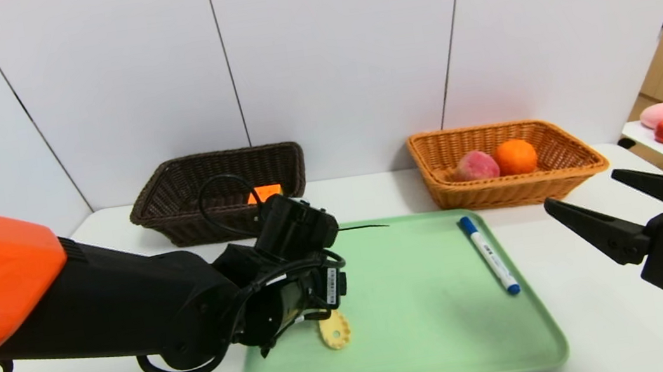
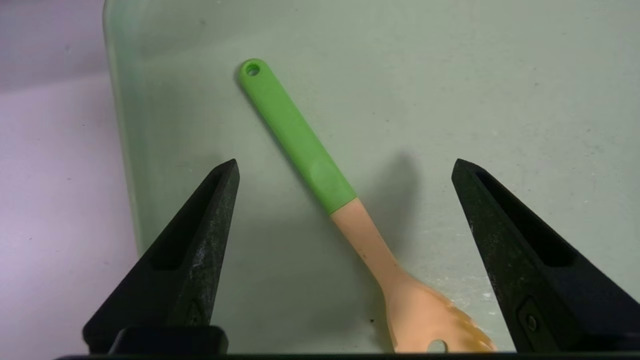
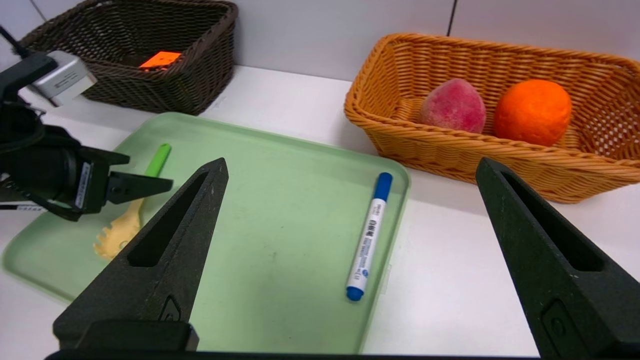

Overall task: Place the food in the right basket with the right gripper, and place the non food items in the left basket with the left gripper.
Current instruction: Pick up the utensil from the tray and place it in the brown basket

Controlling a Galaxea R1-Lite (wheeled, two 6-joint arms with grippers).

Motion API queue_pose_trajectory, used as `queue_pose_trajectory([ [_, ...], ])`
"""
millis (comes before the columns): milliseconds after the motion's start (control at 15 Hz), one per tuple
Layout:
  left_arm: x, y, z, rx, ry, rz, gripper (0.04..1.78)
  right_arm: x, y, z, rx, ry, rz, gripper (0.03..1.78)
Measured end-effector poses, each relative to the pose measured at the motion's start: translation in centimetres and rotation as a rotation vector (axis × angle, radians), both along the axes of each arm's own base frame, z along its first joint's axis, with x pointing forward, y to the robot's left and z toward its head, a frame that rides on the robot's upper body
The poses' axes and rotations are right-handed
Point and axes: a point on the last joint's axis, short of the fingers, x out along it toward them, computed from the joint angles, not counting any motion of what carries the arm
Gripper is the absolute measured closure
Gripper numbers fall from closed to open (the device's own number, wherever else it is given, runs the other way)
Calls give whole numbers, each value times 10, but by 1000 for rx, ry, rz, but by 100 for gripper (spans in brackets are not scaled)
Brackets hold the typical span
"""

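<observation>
Fork-spatula lay flat on the green tray, near its left edge, and my left gripper hung over it with jaws spread wide, one finger on each side of the handle, nothing pinched. To do this pick well, I judged I should come straight down over the green part of the handle, where it ran between my fingers at a slant, turn the wrist to square up, and close only once the tips were almost on the tray. The dark left basket, holding an orange card, was the target. My right gripper waited spread and empty beside the tray. Left wrist view showed most of the utensil; head view showed only its pale toothed end under my arm. Right wrist view showed the blue marker clear, and the peach and orange in the tan right basket.
</observation>
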Motion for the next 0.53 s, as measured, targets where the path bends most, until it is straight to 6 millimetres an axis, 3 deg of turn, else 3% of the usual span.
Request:
queue_pose_trajectory([
  [200,0,1,-1,28,4,19,24,0,-1,0,-7,-2,-4,10],
  [533,-8,9,15,75,11,47,18,-3,-2,-6,-15,14,-5,10],
])
